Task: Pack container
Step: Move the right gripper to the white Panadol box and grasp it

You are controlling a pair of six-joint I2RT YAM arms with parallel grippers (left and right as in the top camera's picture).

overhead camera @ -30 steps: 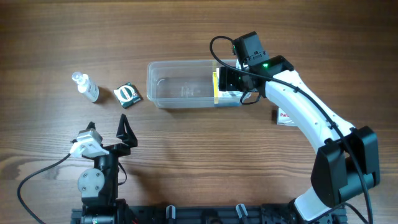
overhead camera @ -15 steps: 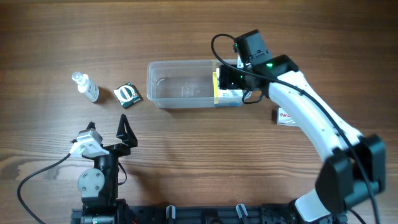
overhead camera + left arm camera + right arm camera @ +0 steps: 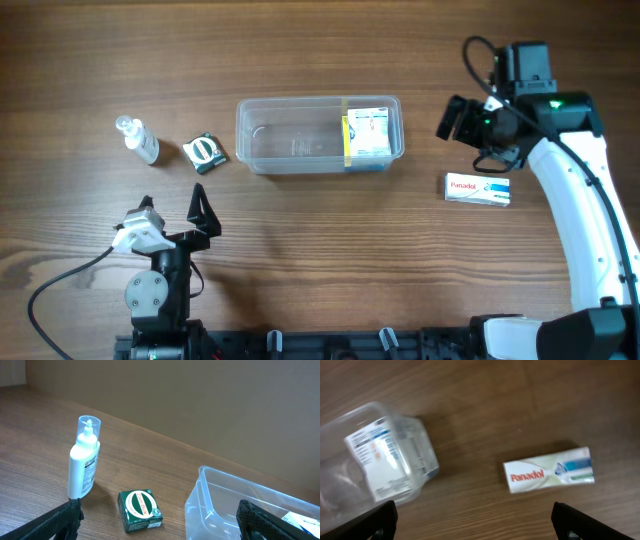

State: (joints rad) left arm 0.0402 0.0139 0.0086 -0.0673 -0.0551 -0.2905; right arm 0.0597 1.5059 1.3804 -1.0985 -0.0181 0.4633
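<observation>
The clear plastic container (image 3: 290, 137) lies at the table's upper middle, with a white and yellow box (image 3: 367, 133) in its right end. It also shows in the left wrist view (image 3: 235, 505) and the right wrist view (image 3: 350, 485). My right gripper (image 3: 458, 120) is open and empty, to the right of the container, above and left of a white Panadol box (image 3: 478, 188) (image 3: 549, 470). My left gripper (image 3: 175, 206) is open and empty near the front left. A green Zam-Buk box (image 3: 205, 150) (image 3: 140, 510) and a white bottle (image 3: 138, 139) (image 3: 84, 460) lie left of the container.
The wooden table (image 3: 330, 260) carries nothing else. The left arm's base (image 3: 155, 290) stands at the front left and the right arm's white link (image 3: 590, 230) runs along the right side.
My right gripper has let go of the white and yellow box inside the container, opened, and drawn back to the right, off the container's end. The left arm has not moved.
</observation>
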